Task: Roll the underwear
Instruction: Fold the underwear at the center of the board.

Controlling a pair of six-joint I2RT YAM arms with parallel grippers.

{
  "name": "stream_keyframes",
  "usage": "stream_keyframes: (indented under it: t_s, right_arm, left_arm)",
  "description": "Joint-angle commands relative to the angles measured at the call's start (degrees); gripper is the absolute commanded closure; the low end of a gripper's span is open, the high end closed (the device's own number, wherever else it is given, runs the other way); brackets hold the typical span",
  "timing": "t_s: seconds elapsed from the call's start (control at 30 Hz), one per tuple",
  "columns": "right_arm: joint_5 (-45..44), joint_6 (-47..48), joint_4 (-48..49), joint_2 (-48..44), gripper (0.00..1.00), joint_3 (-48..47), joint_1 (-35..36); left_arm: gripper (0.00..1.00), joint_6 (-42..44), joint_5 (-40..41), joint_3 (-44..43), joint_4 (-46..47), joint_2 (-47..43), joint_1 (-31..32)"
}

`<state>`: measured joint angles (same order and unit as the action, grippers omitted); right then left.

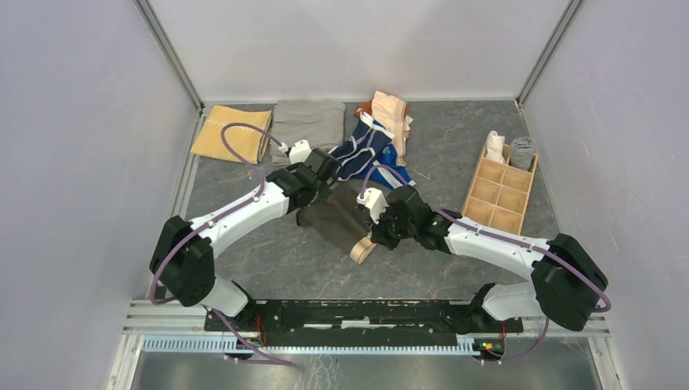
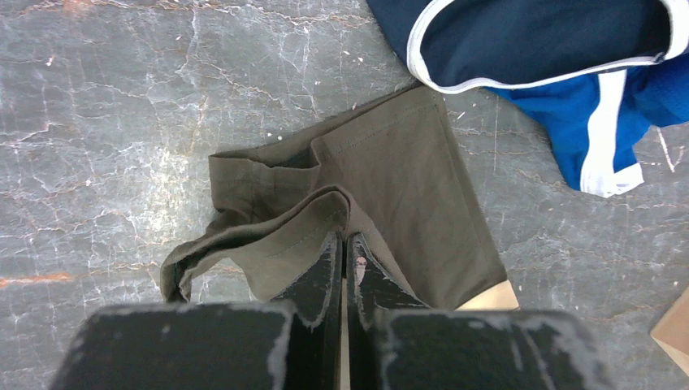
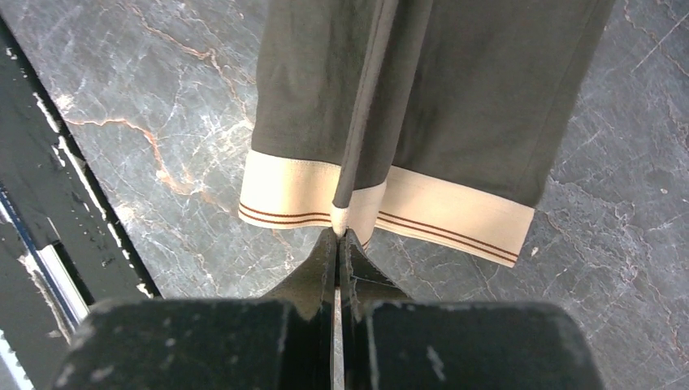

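Preparation for the roll looks like the step in hand: the dark grey-brown briefs (image 1: 337, 218) lie partly folded at the middle of the bench (image 1: 268, 260), and both claws grip them. The left gripper (image 2: 344, 240) is clenched on a raised flap of fabric at the leg end. The right gripper (image 3: 337, 236) is clenched on a lifted fold at the tan waistband (image 3: 431, 211), which faces the near edge.

By my reading the garment is not yet rolled (it is creased into a strip rather than wound). The next move calls for laying the pinched folds flat and even, then turning one end over on itself while the other end is held down, so the soft cloth does not splay.

Toward the far edge sit the navy briefs (image 1: 357, 150), a bright blue piece (image 2: 601, 122) and a peach piece (image 1: 392, 114), heaped together.

Near the right edge stands a wooden divided box (image 1: 469, 201). Its two far compartments hold a white roll (image 1: 494, 146) and a grey ribbed roll (image 1: 522, 152); the others look empty.
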<state>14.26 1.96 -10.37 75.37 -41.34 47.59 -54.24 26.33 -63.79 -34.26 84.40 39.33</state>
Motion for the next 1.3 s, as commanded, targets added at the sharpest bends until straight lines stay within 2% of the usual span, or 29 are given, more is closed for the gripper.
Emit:
stream_keyframes:
  t_s: [0.0,1.03,1.13,1.27]
  right_arm:
    - [-0.56,1.63,1.84,0.83,1.00,-0.10,-1.12]
    - [1.95,2.39,5.01,6.01,1.00,0.03,-6.41]
    - [1.39,2.37,5.01,6.10,0.95,0.12,-6.53]
    - [-1.60,2.00,5.13,5.27,0.74,0.35,-6.60]
  left_arm:
    - [0.98,3.62,0.49,-1.35,5.49,2.65,-0.57]
    - [0.98,5.08,0.83,-1.50,8.70,9.74,-1.89]
    - [0.98,5.28,0.75,-1.81,8.90,10.28,-1.89]
    - [0.98,5.44,0.36,-2.08,9.23,10.91,-1.89]
